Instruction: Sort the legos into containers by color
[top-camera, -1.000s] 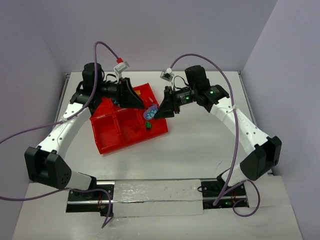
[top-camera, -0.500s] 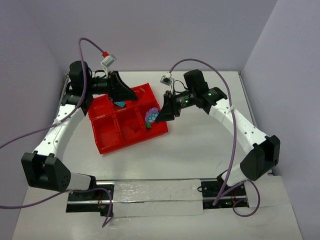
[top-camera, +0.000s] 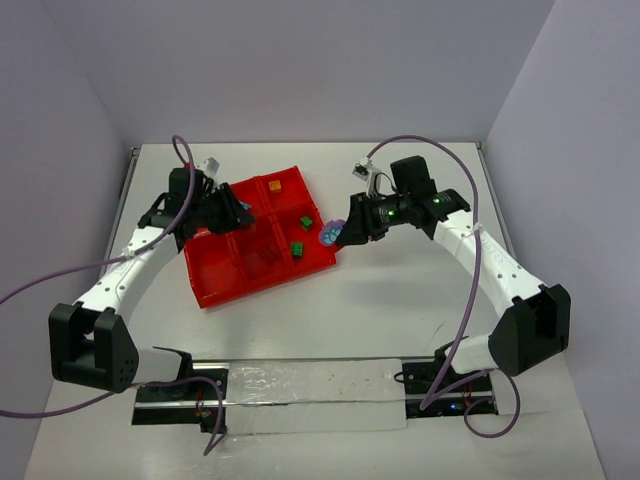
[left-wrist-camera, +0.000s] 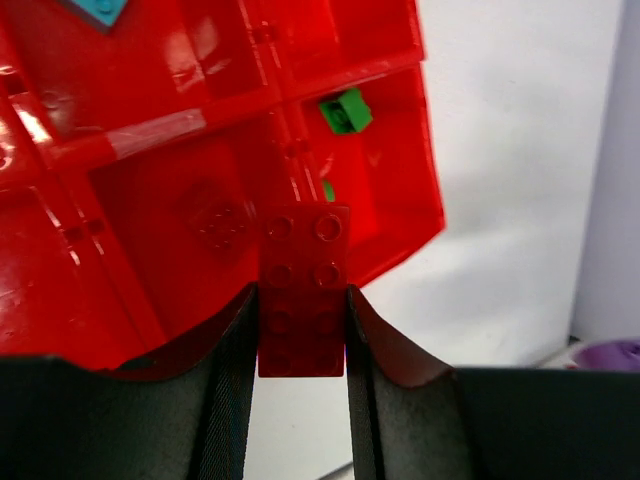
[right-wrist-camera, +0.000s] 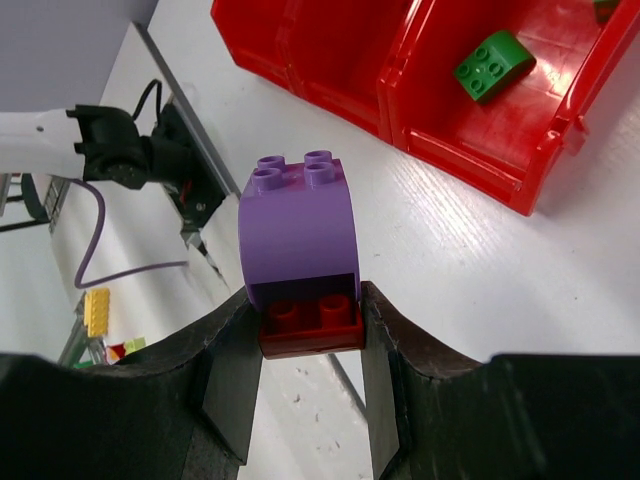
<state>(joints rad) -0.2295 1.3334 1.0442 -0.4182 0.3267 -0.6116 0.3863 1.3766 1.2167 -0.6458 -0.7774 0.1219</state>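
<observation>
The left gripper (left-wrist-camera: 302, 298) is pinching a red brick (left-wrist-camera: 303, 290) by its long sides, studs facing the wrist camera, and is holding it above the red tray (left-wrist-camera: 150, 230). From overhead this brick is not showing: the left gripper (top-camera: 238, 212) is hanging over the tray's (top-camera: 215, 290) far row, and red is blending into red there.

The right gripper (right-wrist-camera: 305, 300) is squeezing a second red brick (right-wrist-camera: 310, 322) that is carrying a rounded purple brick (right-wrist-camera: 300, 225) on top. Its wrist view is showing white table (right-wrist-camera: 480, 270) beneath them, with the tray (right-wrist-camera: 330, 60) further off. In the top view, the right gripper (top-camera: 333, 234) is sitting just beside the tray's right edge, and its load is appearing as a rounded purple piece with a light-blue pattern; the red piece under it is too small to tell.

Two green bricks (top-camera: 306, 222) (top-camera: 297, 249) are lying in the tray's near right corner compartment. The left wrist view is showing one green brick (left-wrist-camera: 345, 110) clearly, while the other is peeking out from behind the held brick. The right wrist view is catching a green brick (right-wrist-camera: 492, 65) too.

An orange brick (top-camera: 275, 185) is resting in the far right corner compartment, visible only from above. A teal brick (top-camera: 243, 207) is lying in the far row's middle compartment, just beside the left gripper; the left wrist view is clipping that teal brick (left-wrist-camera: 100, 10) at its top edge.
</observation>
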